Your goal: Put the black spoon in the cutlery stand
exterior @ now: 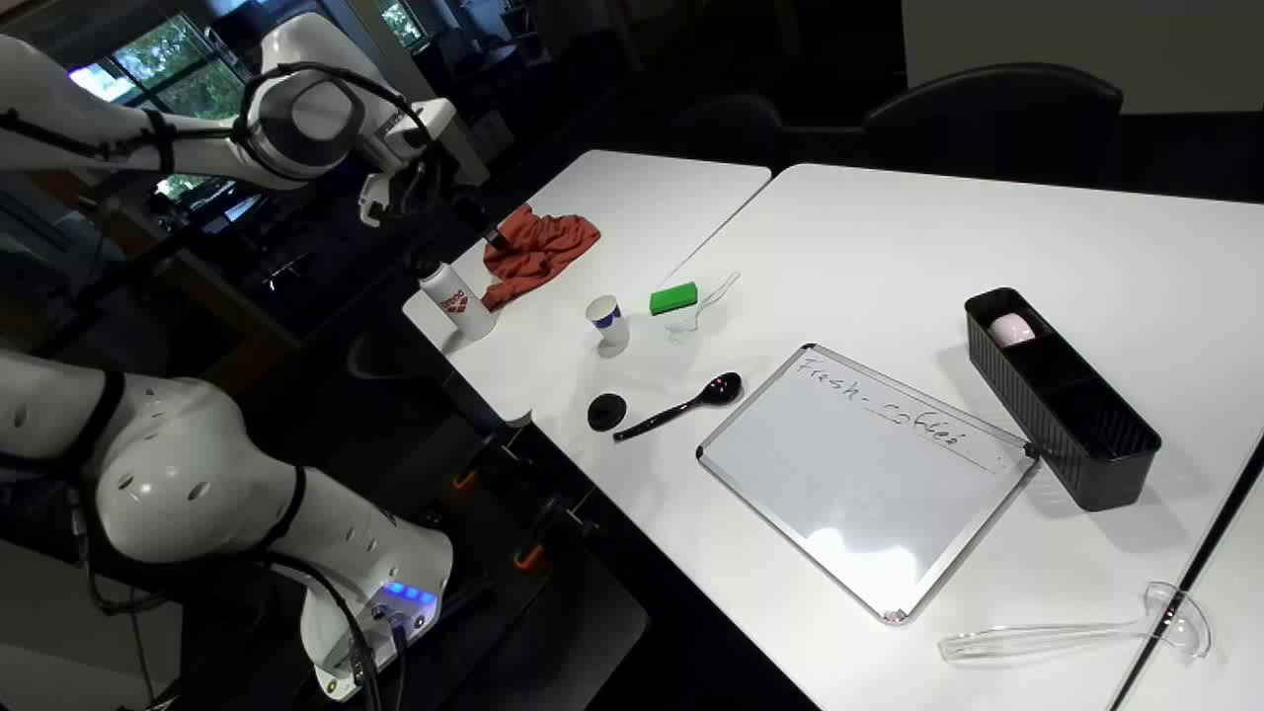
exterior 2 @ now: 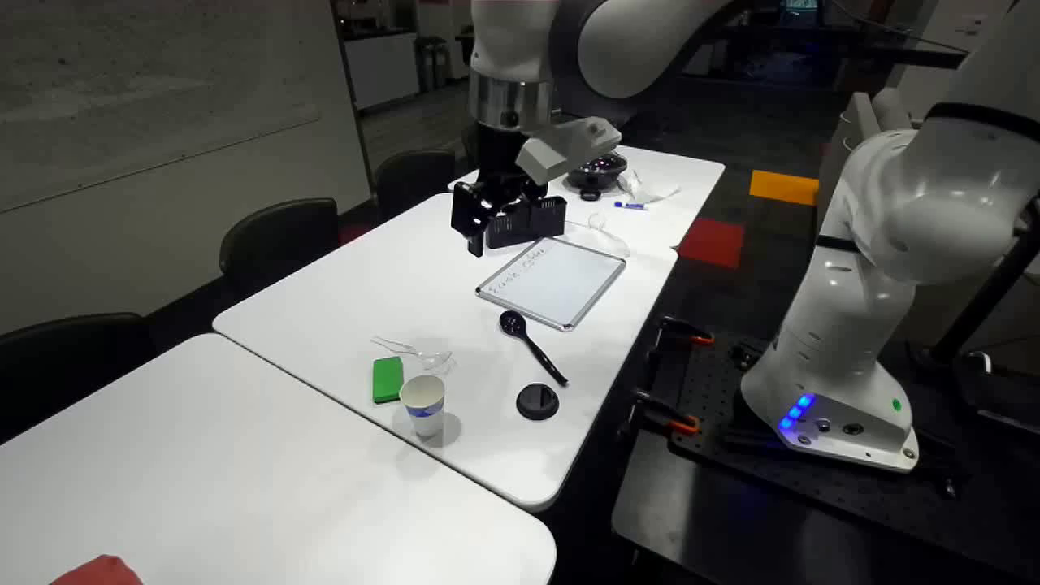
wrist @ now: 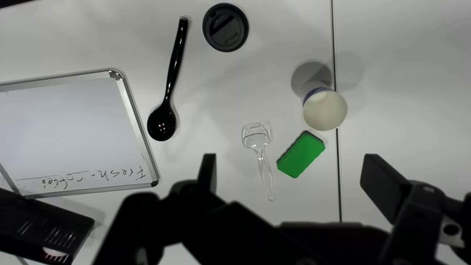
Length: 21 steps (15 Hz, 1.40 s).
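The black spoon [exterior: 681, 408] lies flat on the white table beside the whiteboard; it also shows in an exterior view [exterior 2: 532, 345]. In the wrist view the spoon [wrist: 173, 71] lies at upper left, bowl toward the bottom. The cutlery stand [exterior: 1032, 410] is a long black box beyond the whiteboard, with a pale pink item [exterior: 1011, 329] in one end. The stand [exterior 2: 546, 218] is partly hidden behind my gripper [exterior 2: 479, 215] in an exterior view, and cut off at lower left in the wrist view [wrist: 40, 224]. My gripper [wrist: 289, 173] is open and empty, high above the table.
A whiteboard [exterior: 869, 484] lies between spoon and stand. A black lid [wrist: 225, 27], paper cup [wrist: 324, 110], green eraser [wrist: 301, 154] and clear spoon [wrist: 257, 143] are nearby. A bottle [exterior: 459, 301], red cloth [exterior: 541, 247] and clear ladle [exterior: 1047, 637] lie farther off.
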Each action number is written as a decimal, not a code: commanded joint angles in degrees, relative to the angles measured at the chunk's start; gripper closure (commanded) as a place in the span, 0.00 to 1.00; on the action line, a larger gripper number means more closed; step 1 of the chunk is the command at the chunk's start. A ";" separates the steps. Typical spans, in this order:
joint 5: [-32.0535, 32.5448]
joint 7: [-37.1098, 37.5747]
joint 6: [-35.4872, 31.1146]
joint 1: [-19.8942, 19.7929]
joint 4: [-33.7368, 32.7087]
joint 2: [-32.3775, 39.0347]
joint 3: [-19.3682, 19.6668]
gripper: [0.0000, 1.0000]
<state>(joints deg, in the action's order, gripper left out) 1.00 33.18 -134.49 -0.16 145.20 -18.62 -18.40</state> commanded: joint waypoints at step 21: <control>-3.72 -10.14 -11.52 -1.84 1.96 10.11 15.91 0.00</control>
<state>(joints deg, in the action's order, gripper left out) -3.09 23.87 -138.00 -1.84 144.10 -13.34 -1.98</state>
